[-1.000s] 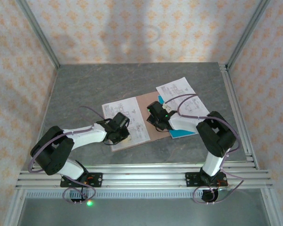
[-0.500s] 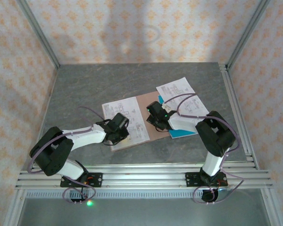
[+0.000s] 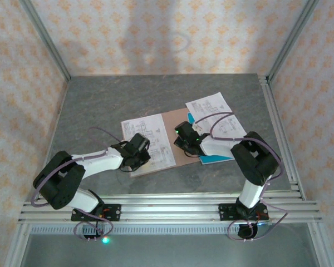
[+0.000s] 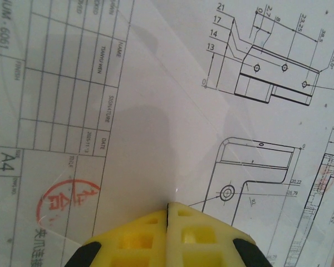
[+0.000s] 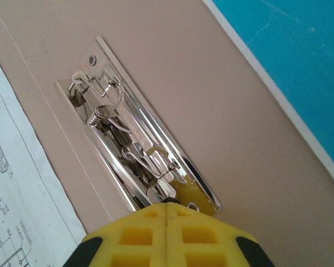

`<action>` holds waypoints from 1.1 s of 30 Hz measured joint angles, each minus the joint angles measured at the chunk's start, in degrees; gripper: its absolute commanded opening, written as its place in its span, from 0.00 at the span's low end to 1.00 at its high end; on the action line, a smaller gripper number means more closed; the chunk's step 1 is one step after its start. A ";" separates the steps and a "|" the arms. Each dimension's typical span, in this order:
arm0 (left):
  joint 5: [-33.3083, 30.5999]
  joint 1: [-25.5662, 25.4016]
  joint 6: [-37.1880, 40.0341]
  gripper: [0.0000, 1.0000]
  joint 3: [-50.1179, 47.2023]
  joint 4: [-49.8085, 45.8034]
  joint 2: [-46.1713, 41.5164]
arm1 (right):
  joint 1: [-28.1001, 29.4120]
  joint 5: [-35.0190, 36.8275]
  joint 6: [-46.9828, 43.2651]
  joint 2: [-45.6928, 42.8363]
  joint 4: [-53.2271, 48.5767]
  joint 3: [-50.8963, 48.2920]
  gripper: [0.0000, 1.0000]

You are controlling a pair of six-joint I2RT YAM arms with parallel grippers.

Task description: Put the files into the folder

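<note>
On the grey stone-patterned table (image 3: 100, 105) the flat pinkish-brown card folder (image 3: 168, 121) lies open near the middle. A white paper sheet printed with black line drawings (image 3: 155, 133) covers its 9 o'clock half. A second white printed sheet (image 3: 211, 110) lies off the folder toward 2 o'clock, on top of a teal-blue sheet (image 3: 214, 159) whose corner shows at 4 o'clock.

The left gripper (image 4: 168, 210) has its yellow fingers pressed together, tips down on the drawing sheet and gripping nothing. The right gripper (image 5: 167, 207) is also closed, its tips resting on the near end of the small shiny metal spring clip (image 5: 134, 146) fixed inside the folder. From the right wrist, the sheet's edge lies at 8 o'clock of the clip, with a strip of bare card between them.

The step in hand looks like getting the sheet under the clip. To do it well, the right arm should bear straight down on the lever end so the clip lifts without skidding off the smooth metal. The left tips should press lightly and drag the sheet toward 3 o'clock, squarely, so the thin paper slides flat instead of buckling, and stop once its edge sits beneath the raised bar
</note>
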 measured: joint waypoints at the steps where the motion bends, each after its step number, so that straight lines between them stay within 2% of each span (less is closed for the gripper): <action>1: 0.00 0.02 0.00 0.00 -0.02 0.00 -0.02 | -0.22 -0.35 -0.13 -0.26 0.31 -0.31 0.00; 8: 0.04 0.24 0.00 0.00 -0.07 0.04 -0.02 | -1.33 -1.97 -2.51 -2.67 0.85 -1.70 0.03; 15: -0.48 0.72 0.24 0.00 0.07 -0.79 -0.11 | -3.06 -1.99 -5.27 -8.41 -2.95 -2.69 0.31; 19: -1.05 0.72 0.68 0.00 0.39 -1.70 -0.11 | -2.97 -2.23 -5.16 -13.11 -3.65 -2.21 0.42; 25: -2.89 1.44 2.73 0.00 1.31 -4.98 -0.15 | -2.95 -3.93 -3.41 -14.25 -3.06 -2.60 0.39; 28: -3.26 3.72 4.87 0.00 1.53 -6.67 -0.48 | -2.91 -4.35 -2.91 -14.29 -2.69 -3.67 0.34; 33: -3.98 8.57 9.62 0.00 2.58 -10.69 -0.70 | -2.91 -4.59 -2.21 -15.43 -2.10 -6.82 0.32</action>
